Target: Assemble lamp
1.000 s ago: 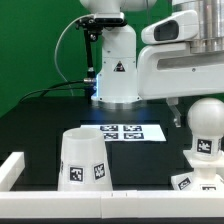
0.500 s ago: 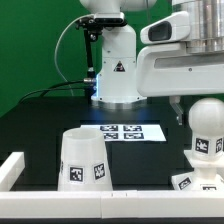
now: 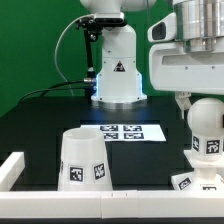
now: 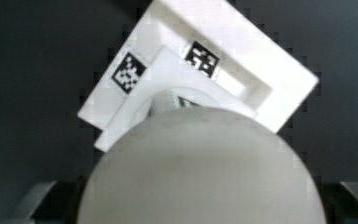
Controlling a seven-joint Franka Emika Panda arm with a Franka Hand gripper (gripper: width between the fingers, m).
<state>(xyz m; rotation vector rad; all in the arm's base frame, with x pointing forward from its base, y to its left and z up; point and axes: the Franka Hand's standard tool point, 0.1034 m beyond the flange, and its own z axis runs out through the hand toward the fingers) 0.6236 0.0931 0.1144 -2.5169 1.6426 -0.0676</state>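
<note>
The bulb (image 3: 205,128) is seen upright at the exterior view's right, on the base (image 3: 195,182) near the front edge. The gripper (image 3: 187,101) is placed directly above the bulb, at its top. Whether the fingers are clenched cannot be told. The shade (image 3: 83,158) stands well apart, to the left.

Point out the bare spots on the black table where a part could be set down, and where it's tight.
Free: the black table between the shade and the robot pedestal, at the exterior view's left of the marker board. Also the strip between the shade and the bulb. Crowded: the exterior view's right, where the gripper hangs over the bulb and base.
</note>
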